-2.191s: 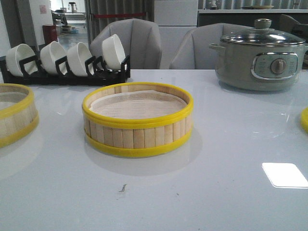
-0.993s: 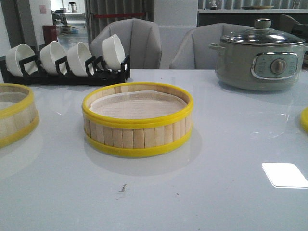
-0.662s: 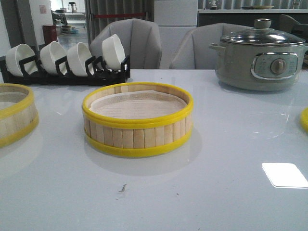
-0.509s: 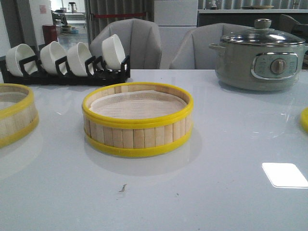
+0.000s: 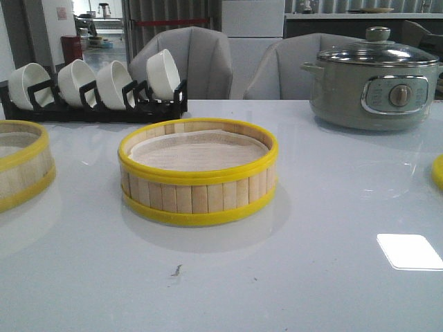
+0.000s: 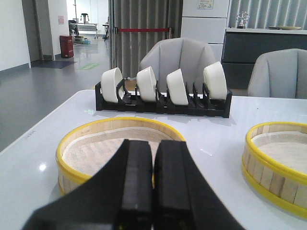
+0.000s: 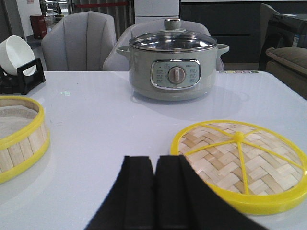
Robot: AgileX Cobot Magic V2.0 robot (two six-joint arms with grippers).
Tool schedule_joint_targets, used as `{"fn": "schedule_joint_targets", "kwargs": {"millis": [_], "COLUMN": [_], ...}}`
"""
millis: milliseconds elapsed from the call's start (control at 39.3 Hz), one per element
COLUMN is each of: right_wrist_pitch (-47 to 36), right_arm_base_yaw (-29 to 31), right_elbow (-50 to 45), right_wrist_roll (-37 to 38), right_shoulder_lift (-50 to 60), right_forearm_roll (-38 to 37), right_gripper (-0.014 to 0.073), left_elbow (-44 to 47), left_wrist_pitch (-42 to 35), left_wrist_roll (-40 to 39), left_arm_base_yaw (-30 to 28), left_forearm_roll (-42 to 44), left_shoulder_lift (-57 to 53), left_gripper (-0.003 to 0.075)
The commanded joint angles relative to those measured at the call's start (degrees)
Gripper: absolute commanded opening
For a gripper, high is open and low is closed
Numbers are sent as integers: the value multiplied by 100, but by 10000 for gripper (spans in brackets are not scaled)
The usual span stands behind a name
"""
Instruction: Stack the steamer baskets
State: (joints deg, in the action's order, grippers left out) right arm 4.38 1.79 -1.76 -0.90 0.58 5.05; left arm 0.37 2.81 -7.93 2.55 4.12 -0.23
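Observation:
Two steamer baskets with yellow rims and paper liners show in the front view: one in the middle of the table [image 5: 198, 173], one cut off at the left edge [image 5: 19, 164]. Neither gripper appears in that view. In the left wrist view my left gripper [image 6: 153, 143] is shut and empty, hovering just short of the left basket [image 6: 93, 148]; the middle basket [image 6: 280, 165] stands off to the side. In the right wrist view my right gripper [image 7: 154, 159] is shut and empty over bare table, with the middle basket [image 7: 19, 136] at the edge.
A flat woven bamboo lid with a yellow rim [image 7: 240, 163] lies beside my right gripper; only a sliver of it [image 5: 439, 173] shows in the front view. At the back stand a grey-green pot with a glass lid [image 5: 374, 86] and a black rack of white bowls [image 5: 97, 86].

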Motion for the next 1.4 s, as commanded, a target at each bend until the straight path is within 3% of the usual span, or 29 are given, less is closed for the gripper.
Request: {"fn": "schedule_joint_targets", "kwargs": {"millis": [0,637,764,1146,1376], "right_wrist_pitch": [-518,-518,-518,-518,-518], "right_arm_base_yaw": [45,45,45,45,45], "right_elbow": [86,86,86,86,86], "right_wrist_roll": [-38,-38,-38,-38,-38], "right_shoulder_lift": [117,117,117,117,117], "right_forearm_roll": [-13,-13,-13,-13,-13], "right_gripper": [69,69,69,69,69], "left_elbow": [7,-300,-1017,-4659,-5315], "left_wrist_pitch": [-439,152,459,2793,2926], "left_wrist_roll": [-64,-49,-49,-9,148], "left_arm_base_yaw": [2,2,2,2,2], "left_forearm_roll": [-2,-178,-153,-139,-177], "left_shoulder_lift": [-78,23,579,3903,4838], "left_gripper": [85,85,85,85,85]}}
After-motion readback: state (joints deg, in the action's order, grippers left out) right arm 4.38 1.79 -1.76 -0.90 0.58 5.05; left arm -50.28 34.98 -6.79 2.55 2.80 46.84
